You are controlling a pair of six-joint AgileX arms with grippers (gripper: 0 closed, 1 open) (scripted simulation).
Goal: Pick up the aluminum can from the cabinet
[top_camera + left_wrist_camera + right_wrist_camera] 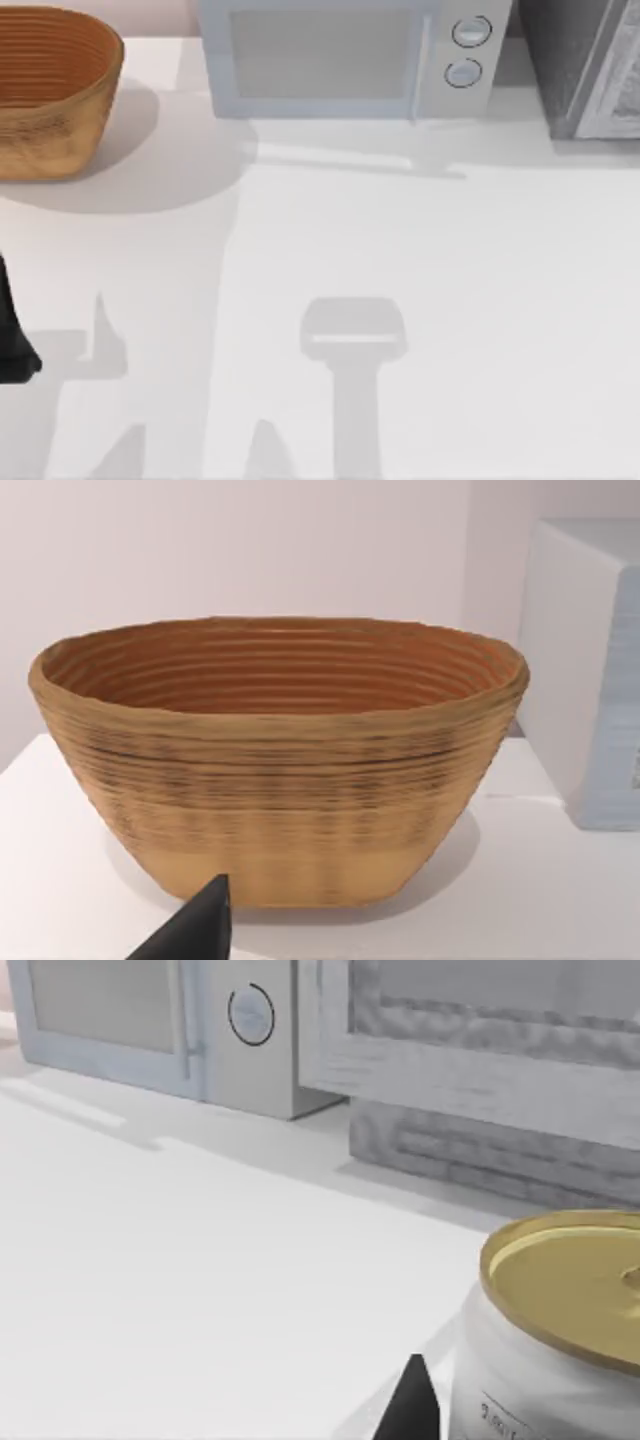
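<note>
Right wrist cam: can (560, 1330) up close, gold metal lid, white label wrap, round, standing on the white table (200, 1290) near the grey stone-textured cabinet (480, 1140). Right end effector (410, 1405): one dark fingertip beside the can, grip state can't tell. Microwave (350, 55) boxy, two dials, at back. Woven ribbed basket (50, 90) back left. Left end effector (195, 930) facing basket, state can't tell.

Woven basket (50, 90) left of microwave (350, 55) on table (450, 300)
</note>
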